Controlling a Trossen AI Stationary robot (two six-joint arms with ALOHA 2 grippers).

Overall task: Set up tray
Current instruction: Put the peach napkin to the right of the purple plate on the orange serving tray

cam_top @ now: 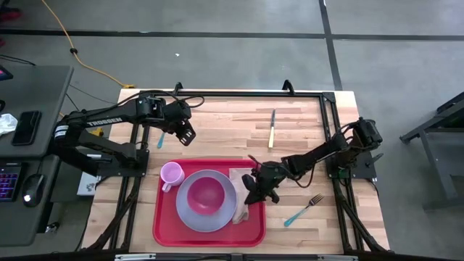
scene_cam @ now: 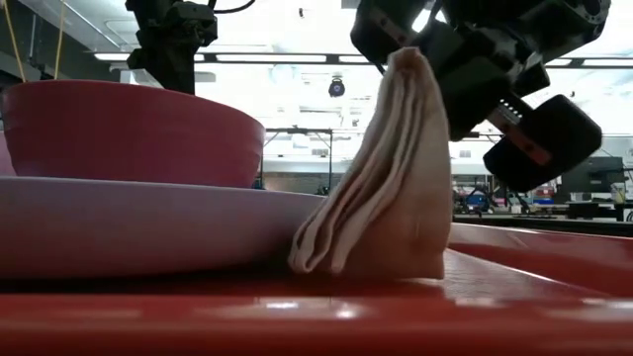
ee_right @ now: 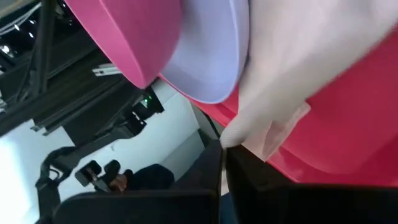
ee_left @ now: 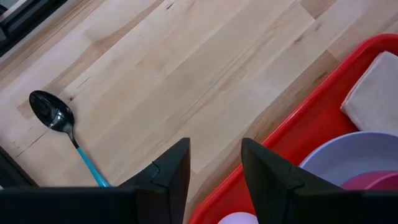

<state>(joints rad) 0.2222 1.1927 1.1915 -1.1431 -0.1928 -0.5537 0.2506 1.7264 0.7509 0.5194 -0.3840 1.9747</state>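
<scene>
Pale wooden tabletop (cam_top: 217,119) fills the centre of the high view. At lower centre lies the large flat red plastic tray (cam_top: 168,223), holding a lavender round plate (cam_top: 190,214), a pink bowl (cam_top: 206,193) and a small pink mug (cam_top: 171,174). Right of the plate, the right gripper (cam_top: 251,190) clenches a folded beige cloth napkin (scene_cam: 381,188), its top edge lifted. Risk, as I judge it: the napkin may unfold or drag against the plate if pulled. At upper left, the left gripper (ee_left: 214,168) hangs released, empty, near a blue-handled spoon (ee_left: 62,127).
</scene>
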